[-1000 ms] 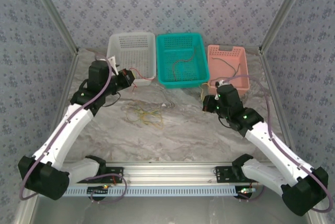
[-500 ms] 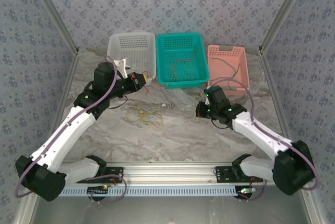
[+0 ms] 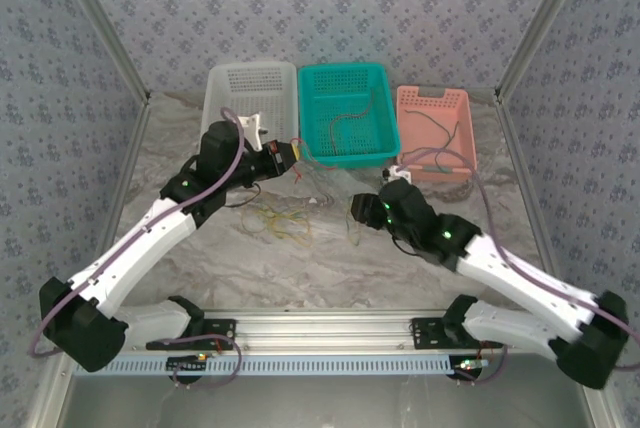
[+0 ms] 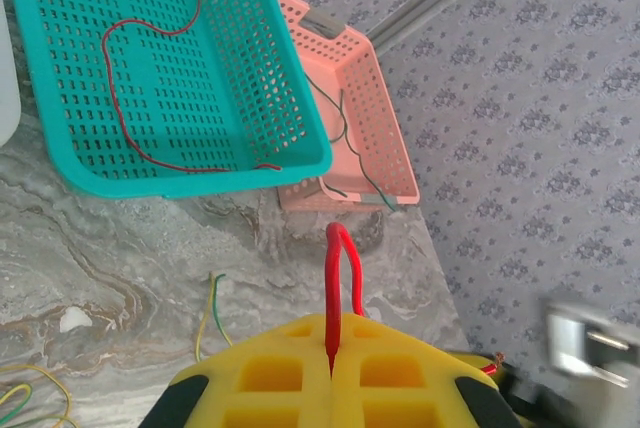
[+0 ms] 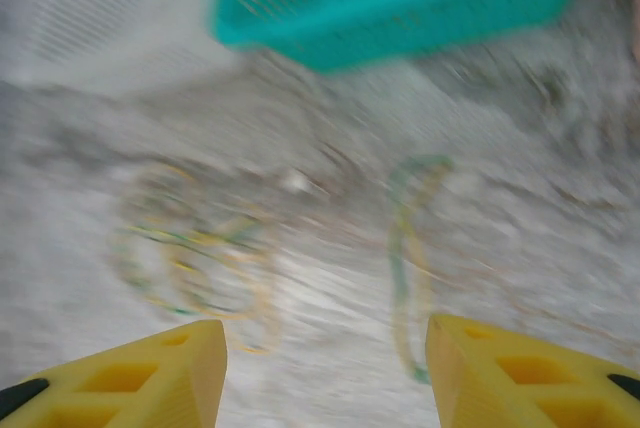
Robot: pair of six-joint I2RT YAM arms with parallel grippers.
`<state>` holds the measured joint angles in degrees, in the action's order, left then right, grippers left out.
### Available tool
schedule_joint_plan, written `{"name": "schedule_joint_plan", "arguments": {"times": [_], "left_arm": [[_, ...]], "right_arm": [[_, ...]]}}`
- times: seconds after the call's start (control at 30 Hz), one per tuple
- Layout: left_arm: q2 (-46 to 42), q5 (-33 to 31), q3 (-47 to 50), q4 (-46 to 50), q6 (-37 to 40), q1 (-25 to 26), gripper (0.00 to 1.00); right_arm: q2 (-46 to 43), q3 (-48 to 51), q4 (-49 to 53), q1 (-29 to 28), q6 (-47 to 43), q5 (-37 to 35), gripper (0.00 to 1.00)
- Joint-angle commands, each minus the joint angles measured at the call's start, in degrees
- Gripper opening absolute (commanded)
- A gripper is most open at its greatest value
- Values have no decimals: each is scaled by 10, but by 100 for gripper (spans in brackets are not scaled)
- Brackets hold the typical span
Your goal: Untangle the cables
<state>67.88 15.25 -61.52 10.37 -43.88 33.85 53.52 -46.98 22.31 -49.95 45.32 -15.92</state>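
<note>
A loose tangle of yellow and green cables (image 3: pixel 278 220) lies on the marble table between the arms. My left gripper (image 3: pixel 290 153) hovers by the teal basket's near left corner, its yellow jaws (image 4: pixel 333 348) shut on a red cable (image 4: pixel 340 248) that loops up out of them. Right of the tangle my right gripper (image 3: pixel 355 210) hangs over the table, jaws (image 5: pixel 325 368) open with nothing between them. Below it, blurred, lie the tangle (image 5: pixel 190 258) and a separate green-yellow cable (image 5: pixel 405 248).
Three baskets stand along the back: white (image 3: pixel 215 98), teal (image 3: pixel 350 158) with a red cable (image 4: pixel 120 98) inside, and pink (image 3: pixel 432 93) with a dark cable. Another yellow-green cable end (image 4: pixel 208 313) lies on the table. Frame posts stand at both sides.
My right arm has swung left from the pink basket to the table's middle and its gripper has opened. The left gripper has carried the red cable rightward, to the teal basket.
</note>
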Motion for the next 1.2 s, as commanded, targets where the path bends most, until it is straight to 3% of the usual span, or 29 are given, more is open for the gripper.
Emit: {"name": "schedule_joint_plan", "arguments": {"times": [0.0,0.23,0.4,0.6,0.73,0.87,1.17], "left_arm": [[8,-17,7,-46,-12,15,0],[19,-34,6,-58,-19,43,0],[17,-40,9,-62,-22,59,0],[16,-54,17,-65,-19,84,0],[17,-63,38,-76,-19,98,0],[18,-62,53,-80,-7,115,0],[56,-44,54,-79,44,189,0]], "right_arm": [[-41,5,-17,-56,73,-105,58],[-3,14,-217,-81,147,-88,67],[41,-3,-245,-57,183,-83,66],[55,9,-278,3,213,-45,44],[67,-5,-280,59,216,32,2],[42,-41,-207,104,184,51,0],[88,-207,-72,261,83,207,0]]}}
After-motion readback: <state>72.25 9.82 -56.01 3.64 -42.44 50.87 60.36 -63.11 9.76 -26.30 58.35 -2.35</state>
